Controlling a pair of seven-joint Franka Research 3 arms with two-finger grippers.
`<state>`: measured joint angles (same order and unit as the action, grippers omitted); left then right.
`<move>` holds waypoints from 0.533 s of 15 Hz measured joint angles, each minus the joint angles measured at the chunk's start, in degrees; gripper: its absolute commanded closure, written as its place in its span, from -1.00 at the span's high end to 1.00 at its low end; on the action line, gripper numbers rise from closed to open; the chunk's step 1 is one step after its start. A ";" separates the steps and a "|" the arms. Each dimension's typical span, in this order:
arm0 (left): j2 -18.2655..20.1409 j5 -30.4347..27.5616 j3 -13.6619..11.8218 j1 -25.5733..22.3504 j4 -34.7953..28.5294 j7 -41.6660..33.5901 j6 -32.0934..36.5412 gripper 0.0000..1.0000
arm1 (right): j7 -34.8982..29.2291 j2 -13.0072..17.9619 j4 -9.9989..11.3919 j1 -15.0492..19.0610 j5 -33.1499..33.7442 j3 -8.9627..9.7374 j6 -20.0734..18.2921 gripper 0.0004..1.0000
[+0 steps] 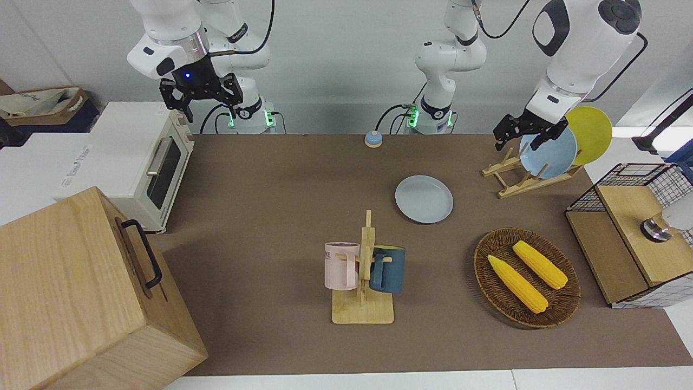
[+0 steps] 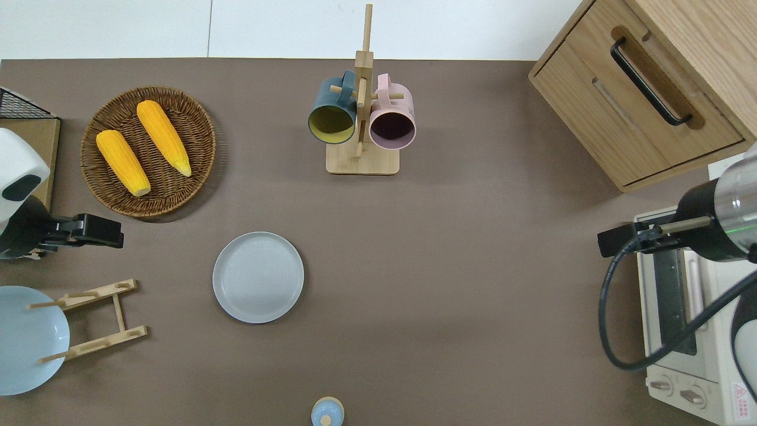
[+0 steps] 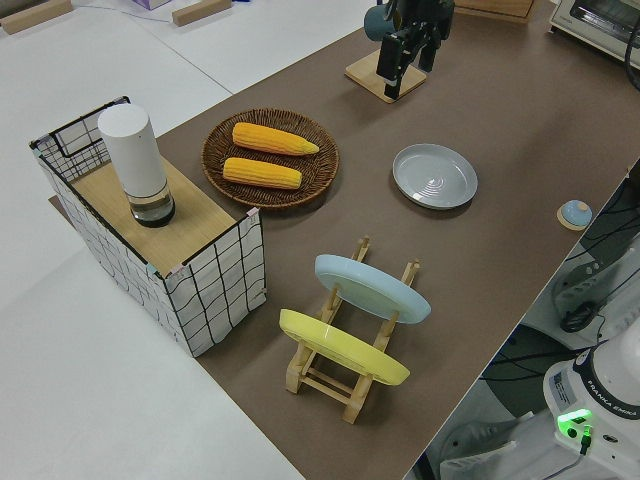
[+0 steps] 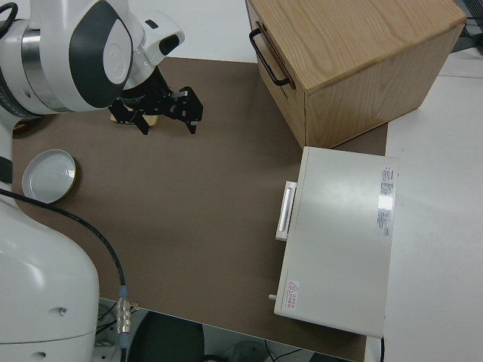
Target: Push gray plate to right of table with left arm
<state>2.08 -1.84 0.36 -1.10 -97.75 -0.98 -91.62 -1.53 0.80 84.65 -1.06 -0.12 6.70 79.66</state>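
The gray plate [image 1: 424, 199] [image 2: 258, 277] [image 3: 434, 176] [image 4: 49, 174] lies flat on the brown table [image 1: 270, 216], near its middle and somewhat toward the left arm's end. My left gripper [image 1: 515, 145] [image 2: 112, 232] [image 3: 405, 62] hangs open and empty in the air. It is over bare table between the wicker basket and the plate rack, well apart from the gray plate and toward the left arm's end of it. My right arm is parked, its gripper [image 1: 208, 105] [image 4: 167, 124] open.
A wooden rack [image 2: 94, 319] holds a sky-blue plate [image 1: 547, 154] and a yellow plate [image 1: 590, 132]. A wicker basket [image 2: 177, 106] carries two corn cobs. A mug tree [image 2: 362, 118], a small bell [image 2: 327, 412], a toaster oven [image 1: 141, 162], a wooden cabinet [image 2: 639, 89] and a wire crate [image 1: 628, 238] ring the table.
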 measured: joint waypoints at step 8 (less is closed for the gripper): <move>-0.41 0.00 0.56 0.03 -0.65 0.00 0.11 1.00 | 0.00 0.00 0.00 0.00 0.00 0.00 0.00 0.97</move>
<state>1.67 -1.84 0.92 -1.07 -98.41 -0.98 -91.51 -1.53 0.80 84.65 -1.06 -0.12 6.70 79.66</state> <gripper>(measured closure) 0.000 0.013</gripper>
